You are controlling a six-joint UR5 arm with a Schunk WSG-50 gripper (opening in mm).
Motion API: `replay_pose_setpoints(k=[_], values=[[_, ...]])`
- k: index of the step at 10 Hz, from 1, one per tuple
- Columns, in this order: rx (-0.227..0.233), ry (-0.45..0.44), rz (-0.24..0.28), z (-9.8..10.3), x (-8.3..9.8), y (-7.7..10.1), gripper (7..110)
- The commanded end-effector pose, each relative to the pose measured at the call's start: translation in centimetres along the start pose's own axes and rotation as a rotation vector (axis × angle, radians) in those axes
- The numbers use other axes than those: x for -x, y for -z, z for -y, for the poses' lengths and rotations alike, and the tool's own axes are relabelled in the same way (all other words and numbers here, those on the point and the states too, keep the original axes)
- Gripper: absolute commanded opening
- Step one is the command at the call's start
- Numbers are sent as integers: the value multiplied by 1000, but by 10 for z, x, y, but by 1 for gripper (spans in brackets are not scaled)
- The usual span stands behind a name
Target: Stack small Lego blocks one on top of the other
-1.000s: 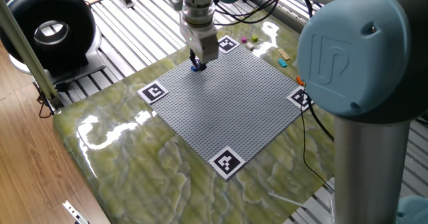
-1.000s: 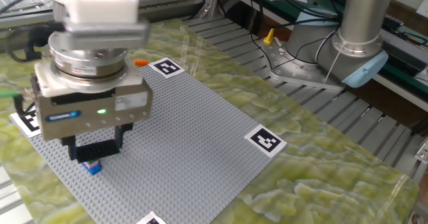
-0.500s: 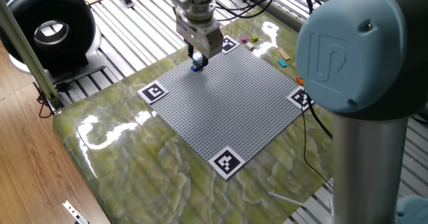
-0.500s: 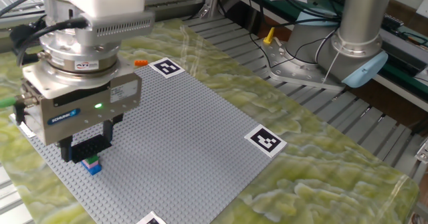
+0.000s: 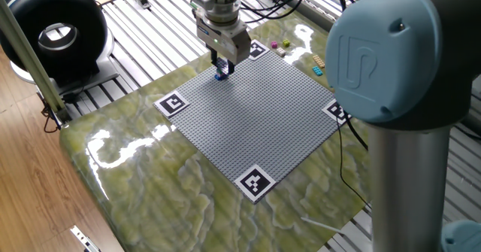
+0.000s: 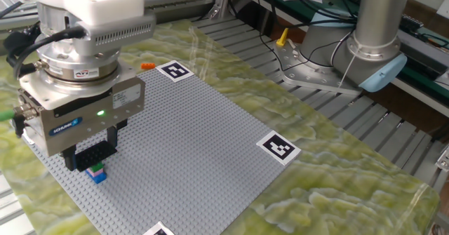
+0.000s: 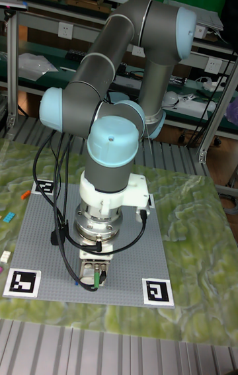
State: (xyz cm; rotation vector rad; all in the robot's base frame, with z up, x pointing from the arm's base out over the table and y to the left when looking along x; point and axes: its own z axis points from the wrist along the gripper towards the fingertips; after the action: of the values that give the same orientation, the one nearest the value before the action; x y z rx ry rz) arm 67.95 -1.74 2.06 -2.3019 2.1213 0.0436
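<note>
One small Lego stack [image 6: 97,172] sits just below open jaws, w/ gap.

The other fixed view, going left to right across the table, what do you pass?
Gripper above the small Lego stack → orange brick → marker tag at the far edge of the baseplate → marker tag at the baseplate's right corner → arm base.

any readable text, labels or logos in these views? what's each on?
"UR" logo, embossed: blue joint cap of the arm.
Blue label on the gripper body: too blurred to read.
Small print on the silver flange ring: too small to read.
Marker tags on the grey baseplate: black-and-white patterns only, no words.
</note>
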Motion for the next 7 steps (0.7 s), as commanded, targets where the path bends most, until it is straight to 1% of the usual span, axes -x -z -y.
replay_pose_setpoints(k=[1, 3, 5, 7], values=[[24, -18, 11, -4, 1, 1, 7], [24, -20, 32, -4, 8, 1, 7], [23, -26, 26, -3, 8, 2, 7], [17, -31, 30, 2, 10, 1, 7]])
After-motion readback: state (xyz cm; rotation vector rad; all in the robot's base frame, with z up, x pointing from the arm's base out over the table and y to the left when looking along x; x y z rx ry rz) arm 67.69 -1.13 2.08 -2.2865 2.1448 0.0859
